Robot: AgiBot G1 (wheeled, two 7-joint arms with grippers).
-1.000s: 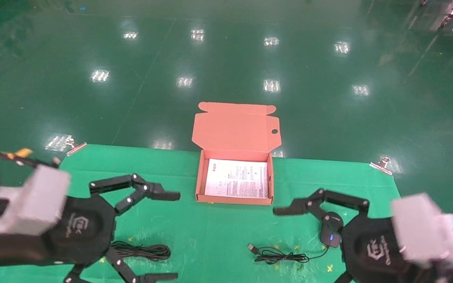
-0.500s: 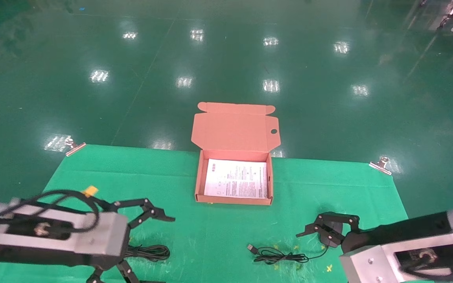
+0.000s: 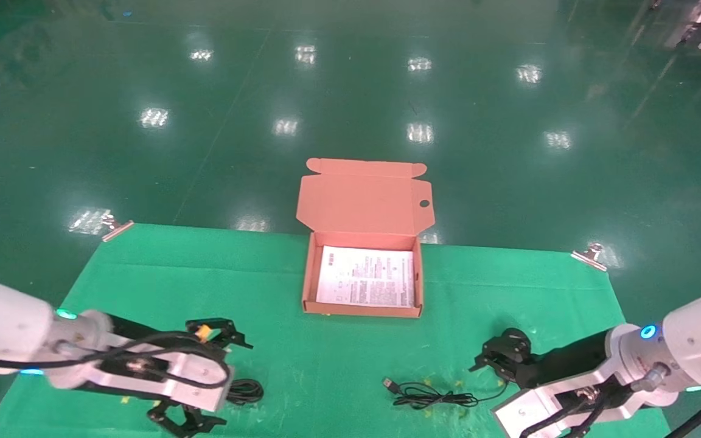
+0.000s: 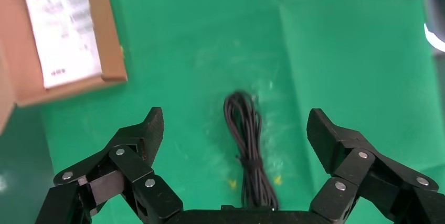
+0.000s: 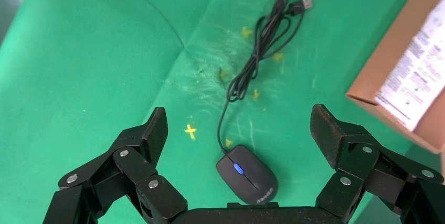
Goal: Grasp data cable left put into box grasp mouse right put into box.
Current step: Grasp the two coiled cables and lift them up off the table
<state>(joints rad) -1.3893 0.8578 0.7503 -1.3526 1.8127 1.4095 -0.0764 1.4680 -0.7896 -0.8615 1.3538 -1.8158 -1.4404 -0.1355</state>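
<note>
While both arms reach low over the green-covered bench [image 3: 338, 365], each pincer is spread wide and grips nothing. Left pincer [image 4: 235, 132] hangs directly above the cable [image 4: 247, 150], a narrow black bundle lying flat on the cloth between the two fingers, touching neither. From the head view, this bundle is mostly hidden behind the left wrist; only one loop end [image 3: 246, 391] shows. Right pincer [image 5: 239, 129] hangs above the mouse [image 5: 247, 174], which rests on the cloth with its blue light facing up. Its cord [image 5: 257, 51] runs away in loose loops to a USB plug [image 5: 300, 4], lying to the left of the mouse, in front of the box [image 3: 309, 274]. That box stands open at the far middle of the bench, lid flap raised, a white printed sheet [image 3: 367, 276] flat inside. Metal clips [image 3: 589, 255] hold the cloth at its far corners. Nothing lies between either pincer and the box.
</note>
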